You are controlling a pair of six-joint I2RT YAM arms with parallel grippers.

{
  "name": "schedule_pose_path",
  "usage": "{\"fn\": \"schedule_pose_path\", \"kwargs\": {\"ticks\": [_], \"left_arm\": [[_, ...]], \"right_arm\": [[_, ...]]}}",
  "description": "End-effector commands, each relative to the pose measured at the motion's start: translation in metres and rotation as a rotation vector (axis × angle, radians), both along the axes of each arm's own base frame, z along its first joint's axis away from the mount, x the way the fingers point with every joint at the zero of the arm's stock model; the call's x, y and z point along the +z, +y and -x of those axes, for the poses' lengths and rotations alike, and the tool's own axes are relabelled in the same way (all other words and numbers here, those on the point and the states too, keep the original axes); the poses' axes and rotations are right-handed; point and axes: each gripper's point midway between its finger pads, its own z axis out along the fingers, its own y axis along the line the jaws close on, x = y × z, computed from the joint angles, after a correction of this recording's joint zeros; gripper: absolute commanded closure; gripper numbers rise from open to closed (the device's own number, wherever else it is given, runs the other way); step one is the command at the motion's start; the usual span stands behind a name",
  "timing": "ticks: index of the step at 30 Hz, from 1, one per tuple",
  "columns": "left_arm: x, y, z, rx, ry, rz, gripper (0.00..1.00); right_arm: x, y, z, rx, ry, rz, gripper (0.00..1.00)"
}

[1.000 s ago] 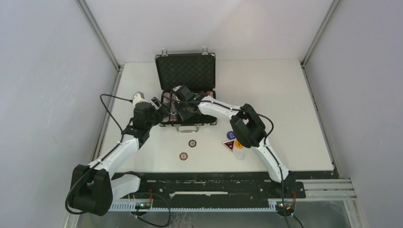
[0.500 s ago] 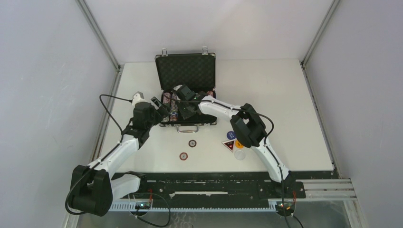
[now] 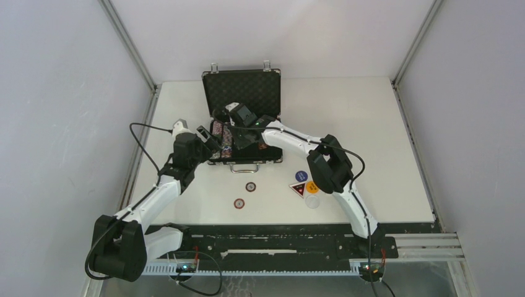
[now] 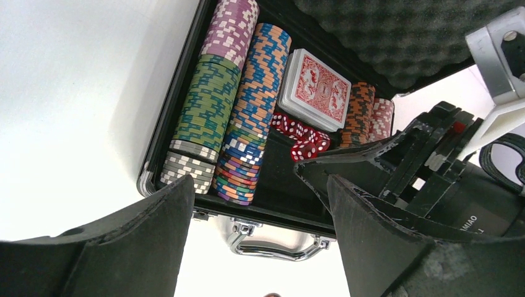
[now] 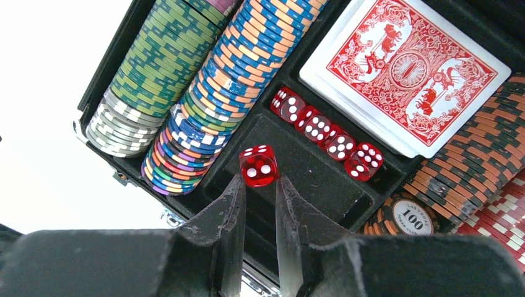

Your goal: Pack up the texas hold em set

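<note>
The right gripper (image 5: 260, 180) pinches a red die (image 5: 259, 165) at the very tips of its two fingers, the jaws narrow, over a bare black compartment of the case (image 5: 93, 99). Just beyond the tips and to their right, four more dice (image 5: 325, 137) lie in a row alongside the red card deck (image 5: 405, 68), which sits farther out. Left of the fingers run rows of poker chips (image 5: 247, 68): blue-and-orange nearest, green and grey outside. To the right lie orange-and-black chips (image 5: 477, 161), one marked 100.

Robot lab cell: grey panels (image 3: 62, 93), aluminium posts (image 3: 127, 43), white table (image 3: 371, 124).
</note>
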Motion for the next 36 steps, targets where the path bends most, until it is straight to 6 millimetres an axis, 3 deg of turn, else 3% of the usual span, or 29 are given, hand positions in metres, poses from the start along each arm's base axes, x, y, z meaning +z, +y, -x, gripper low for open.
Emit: {"fn": "schedule_pose_path", "kwargs": {"ticks": [1,17,25,29,36], "left_arm": [[0.010,0.001,-0.003,0.005,-0.052,0.014,0.17],[0.006,-0.001,-0.006,-0.007,-0.039,0.009,0.17],[0.002,-0.005,-0.007,-0.029,-0.024,0.013,0.17],[0.003,-0.005,-0.007,-0.031,-0.025,0.014,0.17],[0.004,-0.005,-0.007,-0.028,-0.031,0.016,0.17]], "right_arm": [[0.046,-0.003,-0.017,-0.029,-0.084,-0.072,0.72],[0.036,-0.037,-0.066,-0.123,-0.086,-0.059,0.71],[0.027,-0.041,-0.071,-0.142,-0.090,-0.032,0.56],[0.032,-0.042,-0.072,-0.144,-0.104,-0.032,0.49],[0.064,-0.047,-0.068,-0.163,-0.178,-0.060,0.49]]}}
